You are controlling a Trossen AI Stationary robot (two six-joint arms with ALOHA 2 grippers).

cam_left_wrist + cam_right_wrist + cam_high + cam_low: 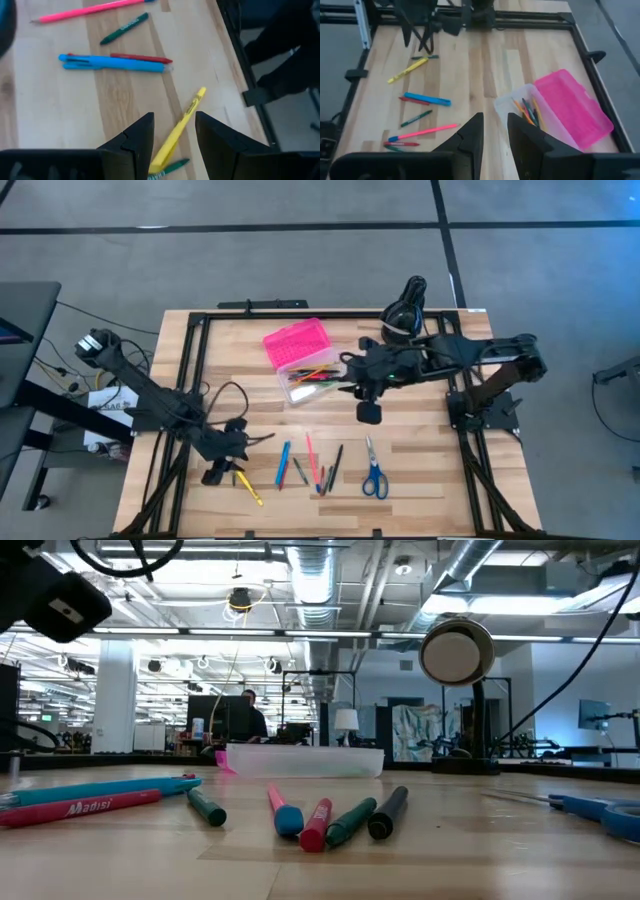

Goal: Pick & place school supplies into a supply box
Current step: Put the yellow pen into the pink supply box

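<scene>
The left gripper (172, 137) hangs low over the yellow highlighter (247, 486) near the worktop's (420, 450) front left corner, jaws partly open and straddling it, so a pickup looks intended. The right gripper (494, 131) hovers just beside the pencil case (310, 384), jaws parted with nothing between them. The case lies open, its pink lid (296, 343) folded back so pens can drop into the clear base, which already holds several. A blue pen (283, 463), pink pencil (311, 456) and scissors (374, 473) wait along the front. Behind the butcher-block wood is an open lab with exposed ducts.
</scene>
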